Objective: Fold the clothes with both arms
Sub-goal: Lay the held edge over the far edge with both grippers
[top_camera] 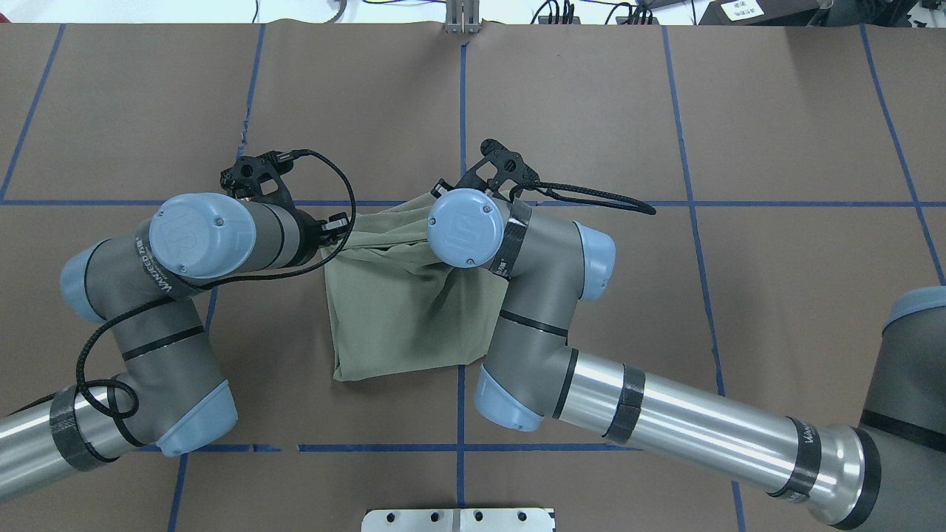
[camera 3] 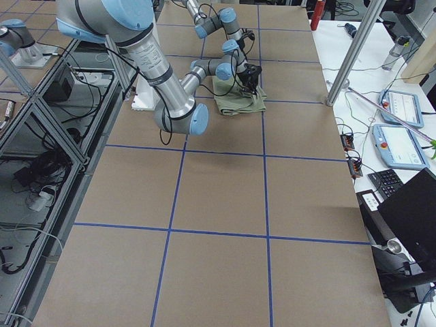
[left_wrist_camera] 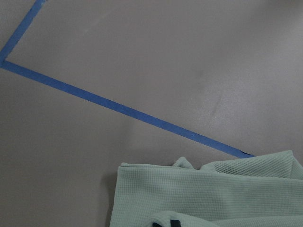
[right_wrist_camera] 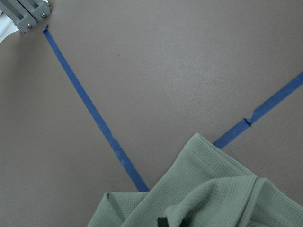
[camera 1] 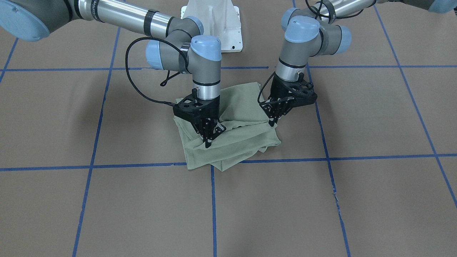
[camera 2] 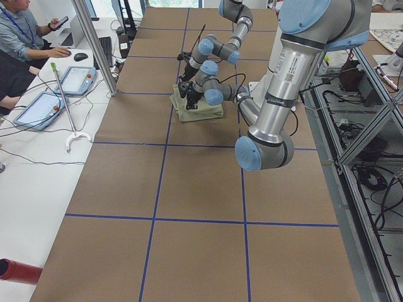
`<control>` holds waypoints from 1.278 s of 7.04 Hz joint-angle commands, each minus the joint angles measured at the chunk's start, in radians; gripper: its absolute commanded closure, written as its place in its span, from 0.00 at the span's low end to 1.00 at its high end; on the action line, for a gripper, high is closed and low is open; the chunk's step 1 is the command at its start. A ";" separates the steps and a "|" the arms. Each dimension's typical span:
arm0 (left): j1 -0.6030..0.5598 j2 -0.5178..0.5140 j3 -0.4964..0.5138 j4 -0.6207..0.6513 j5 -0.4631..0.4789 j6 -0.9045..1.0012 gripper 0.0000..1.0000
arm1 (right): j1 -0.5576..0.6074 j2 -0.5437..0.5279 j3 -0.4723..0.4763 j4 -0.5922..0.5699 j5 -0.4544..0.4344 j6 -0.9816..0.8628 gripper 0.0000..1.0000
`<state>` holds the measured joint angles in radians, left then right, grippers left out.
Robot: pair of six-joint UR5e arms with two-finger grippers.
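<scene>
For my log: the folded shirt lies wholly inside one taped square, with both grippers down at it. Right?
No. The shirt is folded, with the left gripper and right gripper down at it, but it lies across the blue tape lines, as the overhead view shows.

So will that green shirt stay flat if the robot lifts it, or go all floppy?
Probably floppy: the shirt wrinkles and bunches around the right gripper. It looks like thin knit, so it is likely light for its size. Its loose folded layers would probably slide apart if pushed, not move as one stiff piece.
</scene>
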<state>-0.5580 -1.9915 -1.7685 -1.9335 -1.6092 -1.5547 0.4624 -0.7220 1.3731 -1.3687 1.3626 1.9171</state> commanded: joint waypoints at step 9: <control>-0.094 0.013 -0.042 0.001 -0.140 0.291 0.00 | -0.005 0.032 0.017 -0.044 0.173 -0.541 0.00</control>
<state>-0.6472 -1.9802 -1.8083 -1.9328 -1.7423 -1.2742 0.4792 -0.6974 1.3945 -1.4114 1.5349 1.4233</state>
